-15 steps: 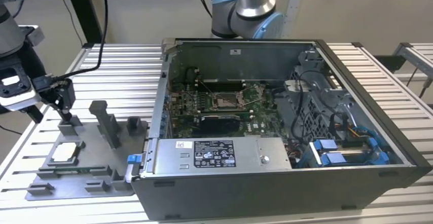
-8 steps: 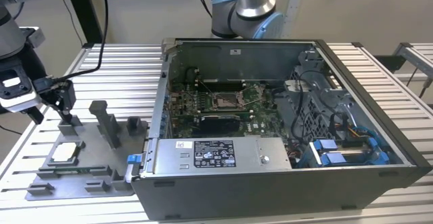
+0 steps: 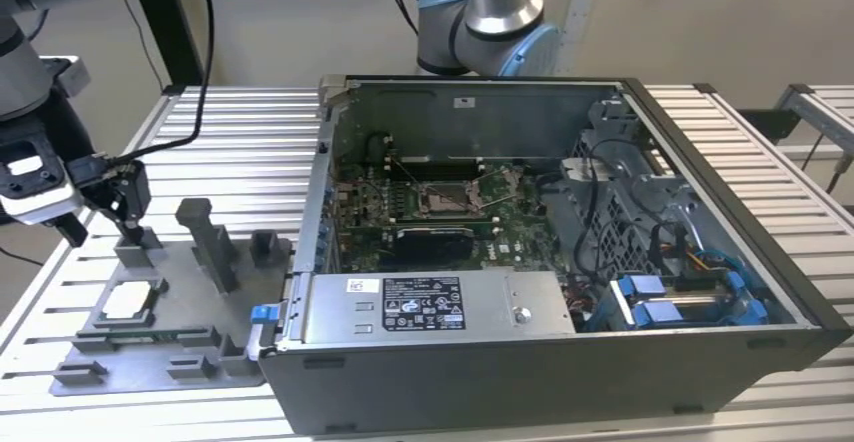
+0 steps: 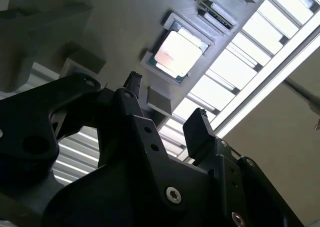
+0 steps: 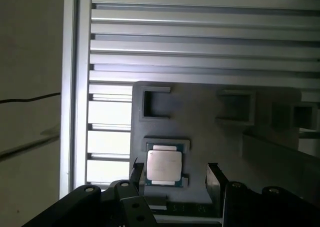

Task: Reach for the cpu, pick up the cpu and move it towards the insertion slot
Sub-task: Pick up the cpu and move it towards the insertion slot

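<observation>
The cpu [image 3: 130, 300] is a small pale silver square lying flat in a recess of the grey tray [image 3: 160, 367] at the exterior view's left. My gripper [image 3: 100, 230] hangs a little above the tray, just behind the cpu, with its black fingers open and nothing between them. In the first wrist view the cpu [image 5: 163, 167] lies beyond the fingertips, closer to one finger [image 5: 137, 173] than to the other, and my gripper [image 5: 175, 176] stands spread wider than it. The second wrist view shows the cpu [image 4: 178, 53] past my open gripper [image 4: 167, 104]. The insertion slot [image 3: 447, 197] sits in the green motherboard inside the open case.
Upright grey blocks [image 3: 207, 242] rise from the tray right beside my fingers. The open computer case [image 3: 561, 372] fills the middle and right, with a power supply [image 3: 427, 307] along its front wall. Another arm's base [image 3: 481, 22] stands behind the case. The table [image 3: 254, 132] is slatted metal.
</observation>
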Controlling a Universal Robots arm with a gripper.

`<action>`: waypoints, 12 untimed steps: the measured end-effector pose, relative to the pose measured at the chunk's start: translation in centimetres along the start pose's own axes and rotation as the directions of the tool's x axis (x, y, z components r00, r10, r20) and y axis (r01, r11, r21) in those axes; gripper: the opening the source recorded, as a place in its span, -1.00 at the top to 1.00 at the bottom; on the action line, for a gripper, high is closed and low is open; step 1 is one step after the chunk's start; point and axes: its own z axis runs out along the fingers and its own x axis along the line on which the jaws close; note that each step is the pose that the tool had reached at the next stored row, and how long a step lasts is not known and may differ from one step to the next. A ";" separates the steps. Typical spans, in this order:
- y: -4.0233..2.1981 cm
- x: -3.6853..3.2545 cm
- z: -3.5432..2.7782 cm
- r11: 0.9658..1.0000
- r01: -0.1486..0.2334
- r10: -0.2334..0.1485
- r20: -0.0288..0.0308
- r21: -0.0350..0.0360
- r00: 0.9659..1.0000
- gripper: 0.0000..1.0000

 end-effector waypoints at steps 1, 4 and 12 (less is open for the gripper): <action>0.00 0.00 0.04 1.000 0.000 0.000 0.000 0.000 1.000 -1.00; -0.01 0.00 0.16 1.000 0.000 0.000 0.000 0.000 1.000 -1.00; -0.27 0.12 0.62 1.000 0.000 0.000 0.000 0.000 1.000 -1.00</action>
